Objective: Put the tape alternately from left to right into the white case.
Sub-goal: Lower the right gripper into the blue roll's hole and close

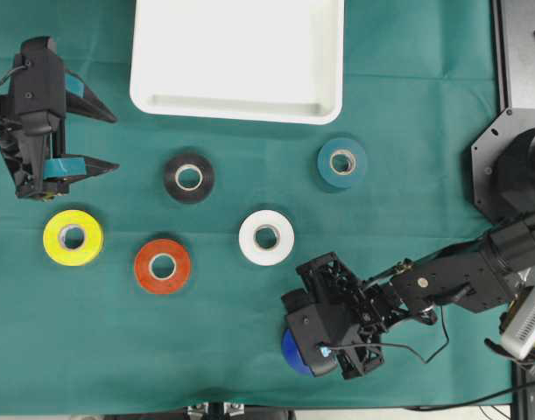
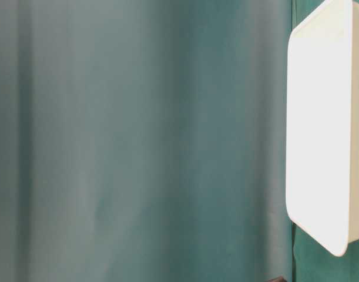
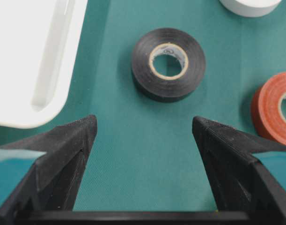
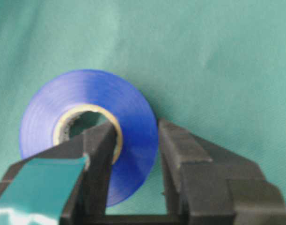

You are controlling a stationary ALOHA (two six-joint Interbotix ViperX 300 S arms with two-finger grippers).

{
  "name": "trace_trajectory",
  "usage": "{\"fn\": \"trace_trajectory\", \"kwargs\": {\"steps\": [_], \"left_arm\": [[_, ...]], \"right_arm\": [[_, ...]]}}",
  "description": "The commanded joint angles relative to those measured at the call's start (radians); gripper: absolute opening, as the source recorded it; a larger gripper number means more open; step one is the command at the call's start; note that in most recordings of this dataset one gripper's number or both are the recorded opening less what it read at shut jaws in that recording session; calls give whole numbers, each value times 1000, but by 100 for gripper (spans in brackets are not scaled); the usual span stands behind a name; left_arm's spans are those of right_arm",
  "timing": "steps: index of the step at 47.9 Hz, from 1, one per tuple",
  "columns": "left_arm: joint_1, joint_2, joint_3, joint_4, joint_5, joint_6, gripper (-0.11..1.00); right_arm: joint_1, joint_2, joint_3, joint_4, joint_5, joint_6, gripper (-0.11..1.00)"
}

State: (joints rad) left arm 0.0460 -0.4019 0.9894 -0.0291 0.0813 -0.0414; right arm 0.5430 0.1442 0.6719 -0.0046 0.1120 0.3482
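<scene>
While the left gripper [image 3: 143,136] gapes empty at nine o'clock, the right gripper [image 4: 135,154] pinches the blue roll [image 4: 89,126] at five o'clock.

White case [image 1: 237,109] empty, top centre; six tape rolls [image 1: 189,178] outside.

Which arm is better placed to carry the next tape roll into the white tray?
Right. The right gripper is shut on the blue tape roll, one finger through its core. The left gripper hangs open and holds nothing, the black tape roll lying ahead. The shallow white plastic tray holds no rolls.
</scene>
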Motion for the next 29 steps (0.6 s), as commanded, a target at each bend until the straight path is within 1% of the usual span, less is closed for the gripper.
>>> {"fn": "trace_trajectory", "kwargs": {"steps": [1,13,29], "left_arm": [[0,-8,-8,0,-8,-2,40],[2,-8,-8,0,-8,-2,40],[0,-8,-8,0,-8,-2,40]], "right_arm": [[3,-28,-23,-2,-3,2,24],[2,-43,-34,-2,2,2,24],[2,-161,-52,-2,107,2,24]]}}
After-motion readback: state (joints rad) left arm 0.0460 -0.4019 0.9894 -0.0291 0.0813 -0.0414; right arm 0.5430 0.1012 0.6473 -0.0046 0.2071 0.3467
